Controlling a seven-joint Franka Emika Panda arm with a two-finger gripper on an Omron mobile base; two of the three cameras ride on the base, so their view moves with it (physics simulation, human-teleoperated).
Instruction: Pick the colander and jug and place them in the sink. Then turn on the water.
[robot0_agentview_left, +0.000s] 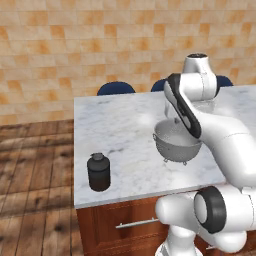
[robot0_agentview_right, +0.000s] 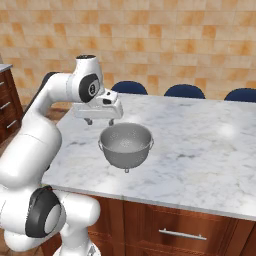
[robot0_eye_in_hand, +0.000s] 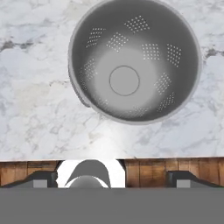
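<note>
The marble island counter (robot0_agentview_right: 210, 150) carries both things of the task, and no sink is in these views, so I judge that the work is at its first step: to pick the colander. The arm hangs above the counter with the gripper (robot0_eye_in_hand: 112, 178) pointing down, its fingers spread wide and holding nothing. They stand over the near edge of the counter, beside the bowl and not around its rim. The next move, I think, calls for shifting the hand toward the rim, lowering it so one finger goes inside the wall and one outside, and then closing.

The colander (robot0_agentview_right: 126, 145) is a wide silver-grey metal bowl with a rolled rim, groups of tiny holes on its inner wall, a flat round bottom and small feet. It stands upright near the front edge of the counter. The jug (robot0_agentview_left: 98, 171), small, dark, with a knobbed lid, stands upright well apart from it, near the front left corner
</note>
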